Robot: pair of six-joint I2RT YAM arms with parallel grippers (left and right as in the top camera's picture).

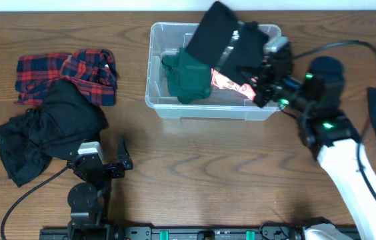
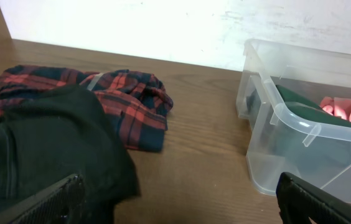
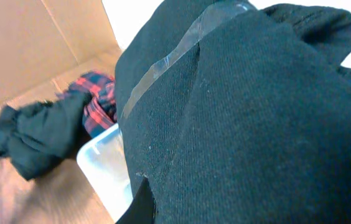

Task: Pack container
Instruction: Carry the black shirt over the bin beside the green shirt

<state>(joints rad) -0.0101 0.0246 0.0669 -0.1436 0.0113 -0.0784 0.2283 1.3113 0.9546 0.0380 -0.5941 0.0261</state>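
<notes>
The black top (image 3: 256, 124) fills the right wrist view, with a strip of something clear, maybe tape, across it. From above, it hangs off the right gripper (image 1: 263, 77) over the far right corner of the container (image 1: 156, 100). The fingers are buried in cloth, so I can't see the pinch itself, but they look closed tight on a fold.

The container stands upright and open on the table (image 1: 195, 153), mid-back, between the 2 arms. 2 things lie in it: a green garment (image 1: 188, 80) and a pink cloth (image 1: 228, 83).

The left gripper (image 1: 101, 159) hovers well above the table, left of the middle, fingers wide apart and empty, just beside a black jacket (image 1: 55, 127). A plaid shirt (image 1: 68, 73) lies behind that.

I'd judge the container light, its thin clear walls smooth, slippery and a bit springy. A shove from stuffed cloth could slide it on the wood. The thick rim on a long side is the place to hold or brace it.
</notes>
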